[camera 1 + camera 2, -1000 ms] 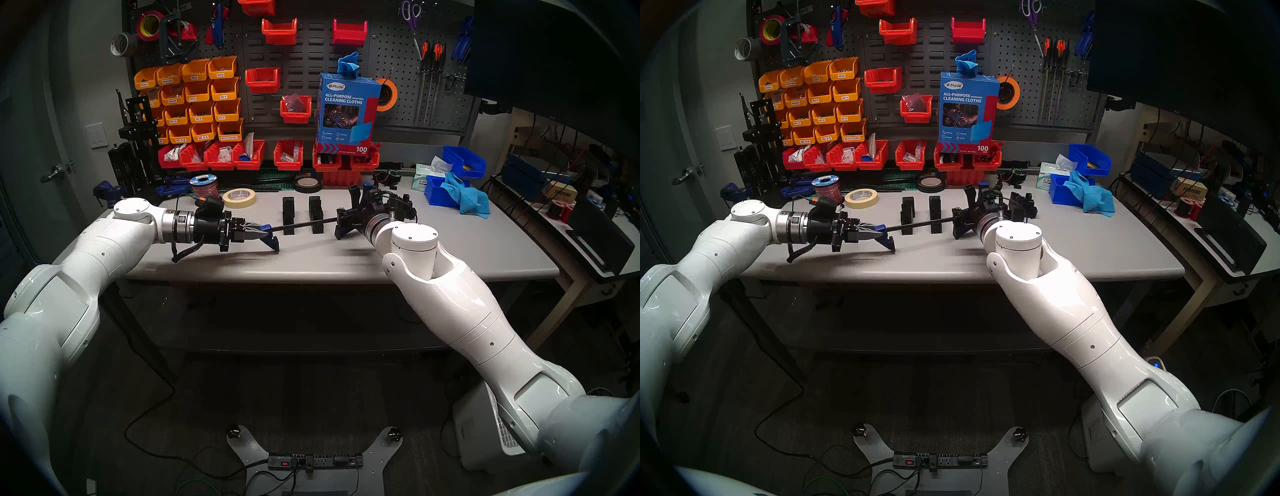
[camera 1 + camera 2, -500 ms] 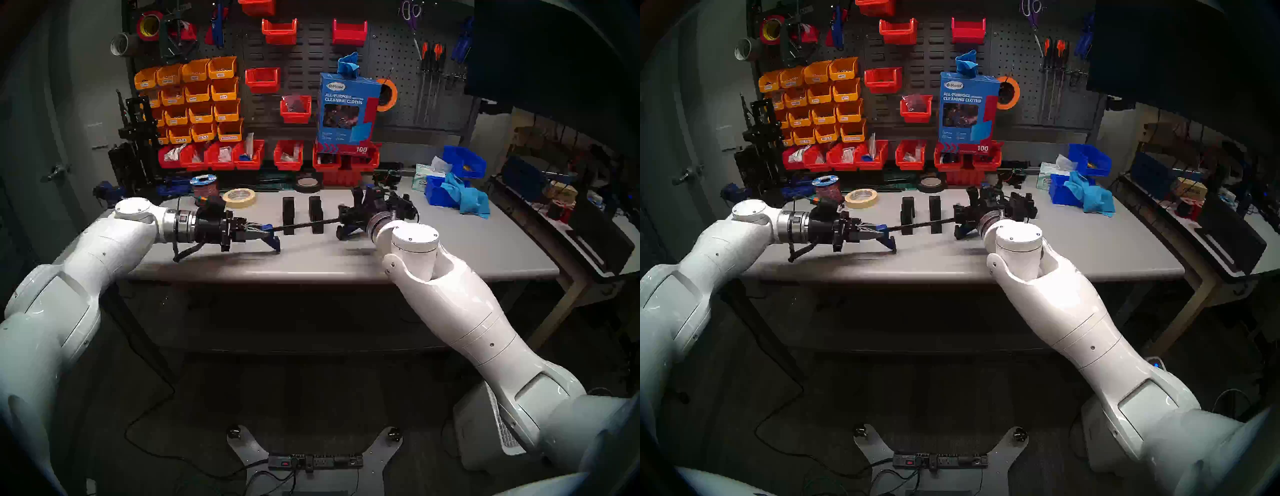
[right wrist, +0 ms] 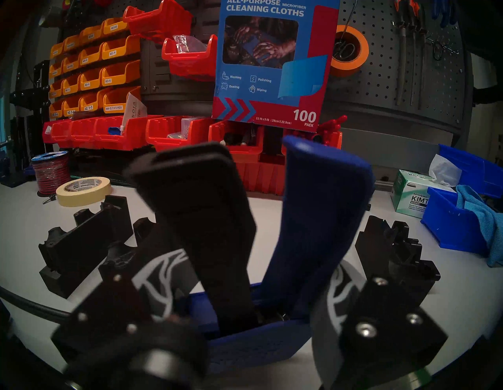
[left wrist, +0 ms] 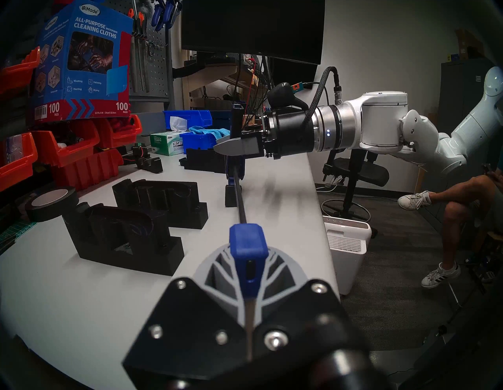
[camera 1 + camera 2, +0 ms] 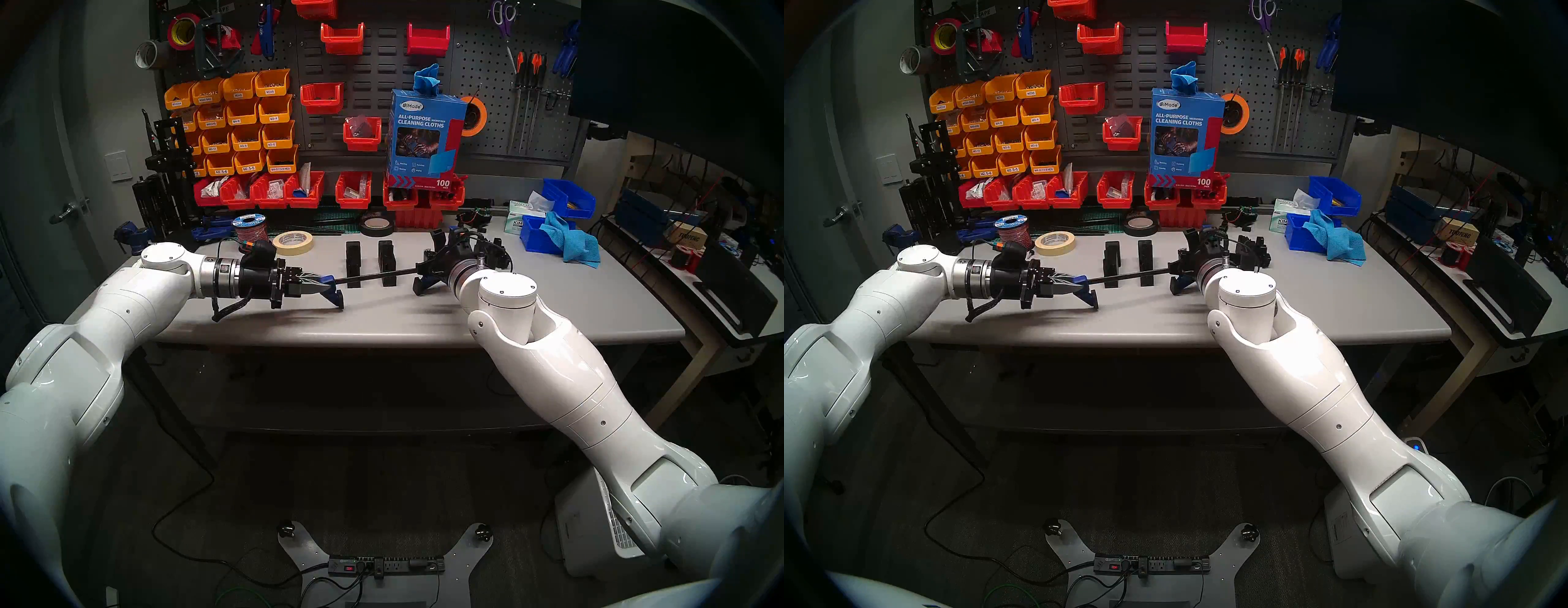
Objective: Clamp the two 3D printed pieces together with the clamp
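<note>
Two black 3D printed pieces stand upright, side by side and apart, mid-table; they also show in the left wrist view. The clamp hangs just above the table with its thin black bar crossing in front of both pieces and its jaws pointing down towards the table top. My left gripper is shut on the blue fixed jaw end. My right gripper is shut around the clamp's black trigger and blue handle.
A bulkier black pronged part sits right behind my right wrist. A masking tape roll, wire spool and black tape roll lie at the back. A blue bin with a cloth and red bins stand further back.
My right gripper has risen slightly and closed around the clamp's trigger and handle. My left gripper and the two pieces have stayed put.
</note>
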Controlling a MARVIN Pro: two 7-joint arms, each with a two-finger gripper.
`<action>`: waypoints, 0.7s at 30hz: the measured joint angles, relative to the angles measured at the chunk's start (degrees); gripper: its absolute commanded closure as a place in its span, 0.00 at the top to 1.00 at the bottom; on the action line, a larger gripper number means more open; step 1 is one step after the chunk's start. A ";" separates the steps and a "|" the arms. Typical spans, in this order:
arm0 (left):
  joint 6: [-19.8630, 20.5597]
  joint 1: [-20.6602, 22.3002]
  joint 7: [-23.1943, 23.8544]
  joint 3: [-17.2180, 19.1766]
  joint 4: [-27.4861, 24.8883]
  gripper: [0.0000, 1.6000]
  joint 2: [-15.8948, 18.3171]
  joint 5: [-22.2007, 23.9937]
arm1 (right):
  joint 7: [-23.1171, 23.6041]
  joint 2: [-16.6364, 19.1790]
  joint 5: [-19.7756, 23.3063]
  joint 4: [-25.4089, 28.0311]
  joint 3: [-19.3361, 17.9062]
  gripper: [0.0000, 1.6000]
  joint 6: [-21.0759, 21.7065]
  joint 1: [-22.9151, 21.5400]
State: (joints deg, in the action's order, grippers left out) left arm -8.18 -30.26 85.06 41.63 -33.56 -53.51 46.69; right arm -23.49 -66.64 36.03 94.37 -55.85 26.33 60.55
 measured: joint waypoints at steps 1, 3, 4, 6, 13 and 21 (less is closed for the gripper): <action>0.00 0.00 0.00 0.00 0.01 0.00 0.00 0.00 | -0.04 0.00 0.02 0.05 -0.01 0.00 0.04 0.02; 0.00 0.00 0.00 0.00 0.04 0.00 -0.02 0.00 | -0.25 0.00 0.07 0.26 -0.06 0.00 0.12 0.17; 0.00 0.00 0.00 0.00 0.05 0.00 -0.02 0.00 | -0.33 0.00 0.08 0.35 -0.08 0.00 0.12 0.24; -0.01 0.00 0.01 0.00 0.07 0.00 -0.02 0.00 | -0.67 0.00 0.10 0.72 -0.17 0.00 0.13 0.57; -0.03 -0.01 0.01 -0.01 0.15 0.00 -0.02 -0.01 | -2.44 -0.05 0.08 2.45 -0.45 0.00 0.19 1.98; -0.05 -0.02 0.02 -0.02 0.27 0.00 0.01 -0.05 | -4.68 -0.39 -0.01 4.11 -0.52 0.00 0.46 3.25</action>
State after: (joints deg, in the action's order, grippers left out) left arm -8.23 -30.28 85.09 41.61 -33.29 -53.50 46.64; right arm -28.17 -67.03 36.02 98.48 -56.37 26.79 63.81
